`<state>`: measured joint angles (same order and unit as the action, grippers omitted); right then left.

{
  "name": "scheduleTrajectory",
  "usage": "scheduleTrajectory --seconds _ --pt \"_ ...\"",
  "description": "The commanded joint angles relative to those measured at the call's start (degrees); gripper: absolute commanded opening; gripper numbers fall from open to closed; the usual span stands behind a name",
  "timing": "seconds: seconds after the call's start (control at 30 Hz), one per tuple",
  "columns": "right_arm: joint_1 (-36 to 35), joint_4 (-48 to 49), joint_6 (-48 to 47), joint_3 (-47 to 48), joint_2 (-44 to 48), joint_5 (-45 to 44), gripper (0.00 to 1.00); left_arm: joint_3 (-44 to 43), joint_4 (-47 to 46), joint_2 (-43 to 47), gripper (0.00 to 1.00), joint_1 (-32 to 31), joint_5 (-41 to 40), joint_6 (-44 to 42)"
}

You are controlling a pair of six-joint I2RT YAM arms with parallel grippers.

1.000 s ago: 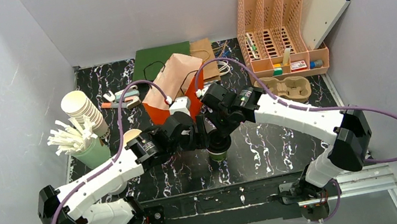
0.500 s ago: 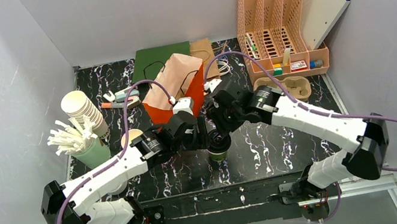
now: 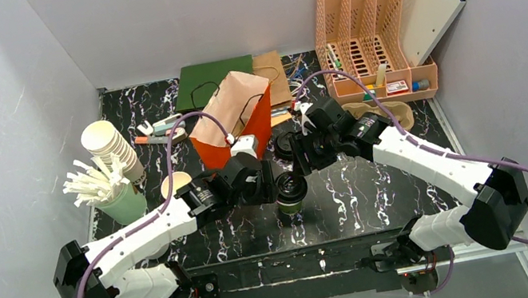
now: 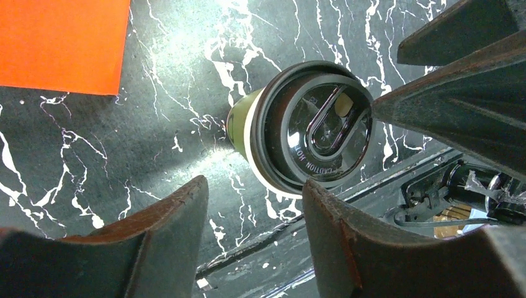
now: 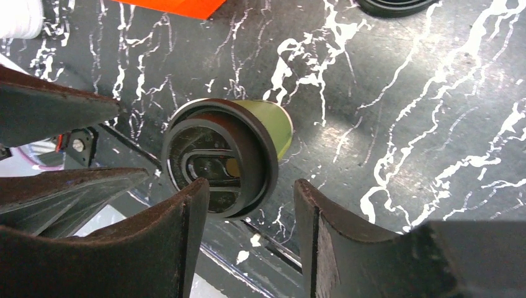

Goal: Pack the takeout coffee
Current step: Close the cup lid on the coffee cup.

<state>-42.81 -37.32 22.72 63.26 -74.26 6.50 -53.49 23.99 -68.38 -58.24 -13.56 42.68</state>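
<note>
The takeout coffee [image 3: 292,194] is a dark green cup with a black lid, standing upright on the black marbled table [image 3: 365,189]. My left gripper [image 3: 273,186] is just left of it, open, its jaws apart with nothing between them. In the left wrist view the lidded cup [image 4: 307,130] sits beyond the fingertips [image 4: 186,205] of the left gripper [image 4: 254,195]. My right gripper [image 3: 290,153] hovers behind the cup, open and empty. Seen from the right wrist, the cup [image 5: 226,158] lies ahead of the right gripper [image 5: 248,195]. The orange paper bag [image 3: 235,117] stands open behind.
A stack of white cups [image 3: 110,146] and a green cup of white stirrers [image 3: 111,197] stand at the left, with a lidless cup [image 3: 176,184] nearby. A peach organizer [image 3: 372,42] and a cardboard cup carrier [image 3: 389,116] are at the back right. Flat green [image 3: 208,77] and brown bags lie behind.
My right gripper has opened, lifted off the cup and drawn back toward the right rear. My left gripper has stayed beside the cup, its jaws slightly narrower.
</note>
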Motion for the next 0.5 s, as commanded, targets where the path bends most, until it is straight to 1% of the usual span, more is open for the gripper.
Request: scheduleTrajectory --seconds 0.0,0.13,0.2,0.47 --pt "0.21 4.00 0.40 0.10 0.44 4.92 0.60 1.19 -0.29 2.66 0.53 0.24 0.82 1.30" --pt "0.21 4.01 0.39 0.16 -0.36 5.34 0.56 2.21 -1.15 3.31 0.53 0.22 1.85 1.92" --pt "0.26 3.88 0.27 0.24 -0.72 5.49 0.53 2.57 -1.65 3.22 0.51 0.23 2.63 2.16" --pt "0.24 3.31 -0.43 0.02 -1.74 7.05 0.51 3.39 -2.68 2.20 0.50 0.23 3.79 2.84"
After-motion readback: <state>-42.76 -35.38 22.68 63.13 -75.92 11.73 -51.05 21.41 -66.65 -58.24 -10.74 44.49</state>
